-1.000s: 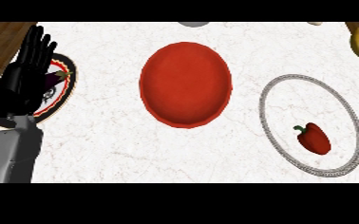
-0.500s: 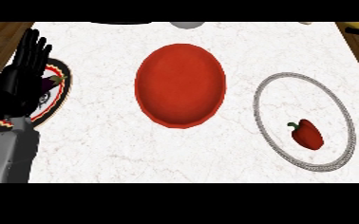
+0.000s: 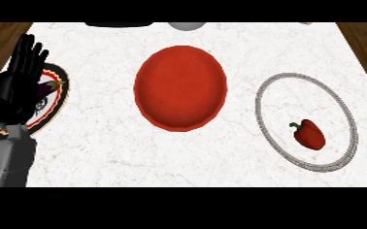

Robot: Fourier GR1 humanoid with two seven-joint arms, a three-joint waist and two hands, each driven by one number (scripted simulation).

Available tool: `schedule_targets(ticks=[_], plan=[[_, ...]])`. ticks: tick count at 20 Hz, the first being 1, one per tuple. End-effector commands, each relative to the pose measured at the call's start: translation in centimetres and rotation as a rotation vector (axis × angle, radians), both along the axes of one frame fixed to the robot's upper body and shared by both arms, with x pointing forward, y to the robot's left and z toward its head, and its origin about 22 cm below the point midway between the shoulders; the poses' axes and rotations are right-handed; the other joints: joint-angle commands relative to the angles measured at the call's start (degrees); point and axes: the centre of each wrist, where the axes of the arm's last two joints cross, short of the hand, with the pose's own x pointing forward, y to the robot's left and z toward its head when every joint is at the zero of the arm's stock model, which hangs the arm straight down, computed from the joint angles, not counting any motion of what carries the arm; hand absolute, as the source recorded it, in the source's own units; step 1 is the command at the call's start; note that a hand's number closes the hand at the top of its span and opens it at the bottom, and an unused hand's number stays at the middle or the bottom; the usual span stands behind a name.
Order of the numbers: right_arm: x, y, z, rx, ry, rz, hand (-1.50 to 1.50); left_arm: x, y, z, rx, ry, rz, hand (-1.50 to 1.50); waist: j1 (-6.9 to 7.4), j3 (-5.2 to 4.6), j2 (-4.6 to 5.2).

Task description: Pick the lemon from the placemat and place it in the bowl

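At the left edge of the head view, the left hand point(image 3: 22, 85) is resting with its fingers straight, spread a little and pointing up, holding nothing; the right hand is not showing at all. Directly beneath and just beyond that hand, a dark-rimmed plate point(image 3: 61, 89) is lying on the white counter point(image 3: 108, 150), with something small and dark purple point(image 3: 50, 86) on it that is too hidden to name. Further to the hand's right, well apart from it, the red bowl point(image 3: 180, 88) is sitting empty in the middle of the counter. Beyond the bowl, farthest from the hand, the round placemat point(image 3: 259, 111) with its grey beaded border is lying flat, and no lemon is showing on it; a red bell pepper point(image 3: 309, 134) is lying on its side there instead, green stem pointing back toward the bowl. That pepper is probably going to handle as light and hollow, with a smooth skin that may slip and walls that give slightly, so curling the fingers across its broad body, not the thin stem, is looking like the safer hold.
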Motion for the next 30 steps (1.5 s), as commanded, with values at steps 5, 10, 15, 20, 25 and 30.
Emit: schedule_targets(ticks=[5, 10, 15, 20, 25, 30], plan=[[0.2, 9.9, -1.1, -0.085, 0.113, 0.185, 1.5, -0.7, 0.2, 0.1, -0.002, -0.002, 0.01, 0.0, -0.69, 0.05, -0.17], [-1.0, 14.0, -5.8, -0.095, 0.177, 0.213, 1.5, -0.1, -0.2, -0.8, -0.012, -0.008, 0.028, 0.0, -1.46, 0.05, -0.07], [-2.9, 17.5, -7.6, -0.145, 0.171, 0.178, 1.5, -0.3, -0.1, -0.8, -0.008, 0.005, 0.013, 0.0, -0.84, 0.06, 0.13], [-4.1, 21.3, -13.8, -0.265, 0.122, 0.089, 1.5, -0.9, -0.4, 1.0, -0.02, -0.019, -0.027, 0.0, 0.58, 0.07, 0.49], [-4.1, 20.0, -18.4, -0.196, 0.296, -0.03, -1.5, -0.8, 1.5, -0.5, -0.006, -0.023, -0.006, 0.0, 0.37, 0.05, 0.62], [-4.1, 20.2, -20.5, 0.006, 0.426, -0.018, -1.5, -0.2, -1.5, 0.2, 0.0, -0.02, -0.036, 0.0, 2.38, 0.09, 0.78]])
